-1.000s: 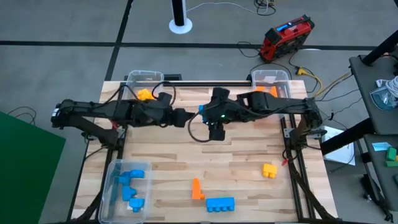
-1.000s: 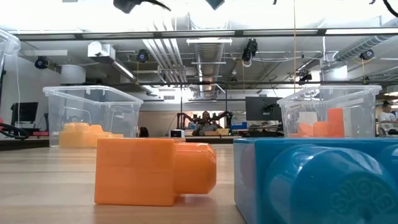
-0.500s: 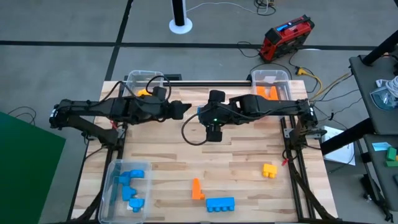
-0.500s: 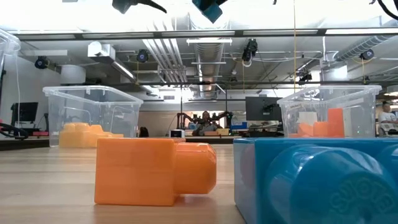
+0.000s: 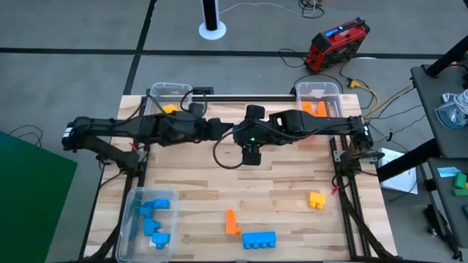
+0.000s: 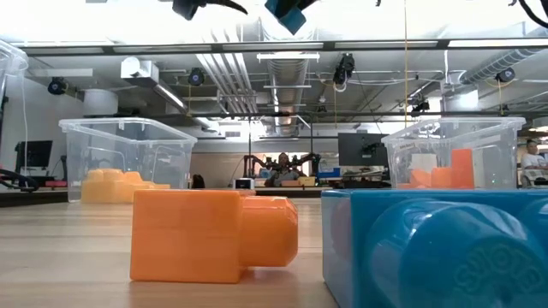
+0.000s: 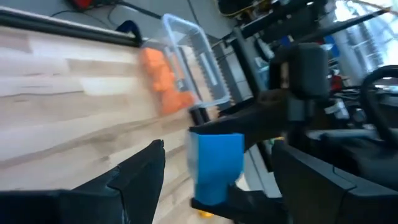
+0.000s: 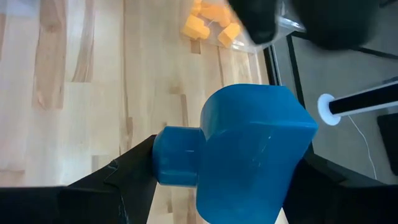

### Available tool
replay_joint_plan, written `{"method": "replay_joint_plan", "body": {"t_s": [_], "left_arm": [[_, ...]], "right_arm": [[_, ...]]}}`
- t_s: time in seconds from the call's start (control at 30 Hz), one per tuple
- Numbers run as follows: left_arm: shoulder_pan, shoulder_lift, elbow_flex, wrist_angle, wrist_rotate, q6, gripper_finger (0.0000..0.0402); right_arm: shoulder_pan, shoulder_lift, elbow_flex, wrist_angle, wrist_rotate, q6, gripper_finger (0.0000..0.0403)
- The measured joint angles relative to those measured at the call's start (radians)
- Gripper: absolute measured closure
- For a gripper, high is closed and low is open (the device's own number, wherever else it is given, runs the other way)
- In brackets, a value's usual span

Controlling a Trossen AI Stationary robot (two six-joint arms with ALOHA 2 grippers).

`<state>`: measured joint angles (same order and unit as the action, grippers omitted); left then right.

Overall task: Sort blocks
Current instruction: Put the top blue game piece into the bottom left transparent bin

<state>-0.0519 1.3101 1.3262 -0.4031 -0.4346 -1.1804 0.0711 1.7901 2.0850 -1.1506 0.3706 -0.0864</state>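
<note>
High above the middle of the table my right gripper is shut on a blue block, which also shows at the top of the low view. My left gripper faces it from the table's left, open. Its fingers stand a little short of the blue block without touching it. An orange block, a blue block and a yellow block lie on the near part of the table. My right gripper holds the blue block between its two fingers, coming from the table's right. The block's round stud points toward one finger, and its wide body reaches to the other. The block is lifted clear of the table.
Three clear bins stand on the table. The far-left one holds yellow blocks, the far-right one holds orange blocks, and the near-left one holds blue blocks. Bare wood lies under the arms.
My left gripper drew back a little toward the table's left, then came right again toward the blue block, so its open fingers now point at it. My right gripper shifted slightly, bringing the blue block a little lower into the low view.
</note>
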Motion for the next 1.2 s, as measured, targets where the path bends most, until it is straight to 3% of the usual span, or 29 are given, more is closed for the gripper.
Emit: {"method": "replay_joint_plan", "body": {"t_s": [0.47,0.77,0.93,1.2], "left_arm": [[-0.010,0.097,0.005,0.027,0.055,0.011,0.0134],[0.002,0.180,0.108,0.016,0.052,0.099,0.0135],[0.012,0.207,0.182,-0.088,0.051,0.134,0.0135],[0.016,0.214,0.186,-0.101,0.036,0.117,0.0135]], "right_arm": [[-0.004,0.000,0.000,-0.025,-0.003,-0.003,0.0140],[-0.008,-0.004,-0.001,-0.041,-0.003,-0.024,0.0131],[-0.010,-0.005,0.000,-0.068,-0.003,-0.020,0.0140],[-0.010,-0.003,0.000,-0.064,-0.003,-0.027,0.0133]]}}
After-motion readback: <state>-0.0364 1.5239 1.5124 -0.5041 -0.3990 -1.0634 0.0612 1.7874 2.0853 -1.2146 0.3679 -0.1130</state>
